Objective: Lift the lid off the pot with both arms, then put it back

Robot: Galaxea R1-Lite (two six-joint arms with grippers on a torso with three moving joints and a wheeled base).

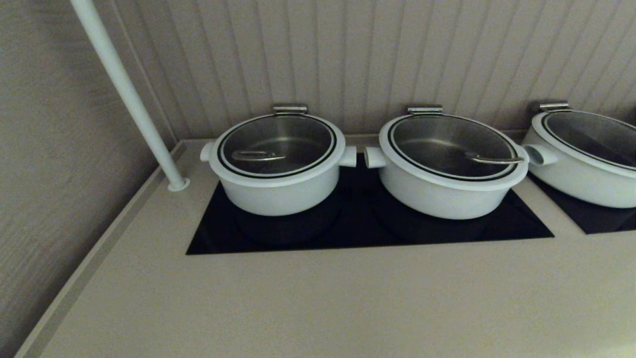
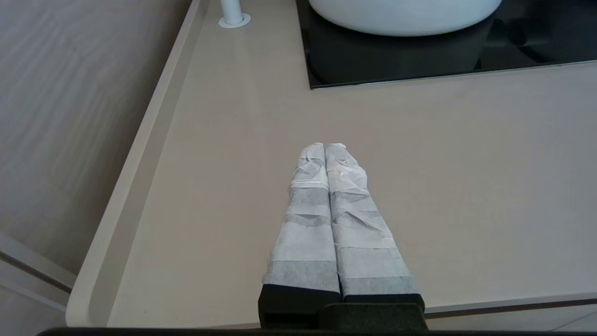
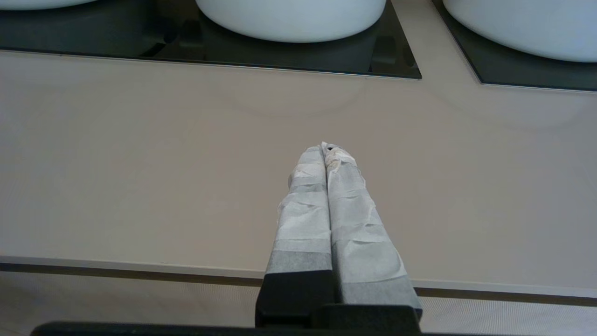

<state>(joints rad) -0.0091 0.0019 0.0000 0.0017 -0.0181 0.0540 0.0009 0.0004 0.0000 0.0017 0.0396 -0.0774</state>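
Note:
The pot (image 1: pixel 278 191) is the leftmost and deepest white pot, standing on the black cooktop (image 1: pixel 357 233). Its glass lid (image 1: pixel 277 130) sits closed on it, the steel wire handle (image 1: pixel 258 156) lying toward the front left. Neither arm shows in the head view. In the left wrist view my left gripper (image 2: pixel 325 145) is shut and empty, low over the beige counter, well short of the pot's base (image 2: pixel 401 16). In the right wrist view my right gripper (image 3: pixel 325 147) is shut and empty, near the counter's front edge.
A wider lidded white pot (image 1: pixel 447 189) stands just right of the task pot, their side handles nearly touching. A third pot (image 1: pixel 581 174) is at far right. A white pole (image 1: pixel 129 94) rises from the counter's back left corner. Walls close the left and back.

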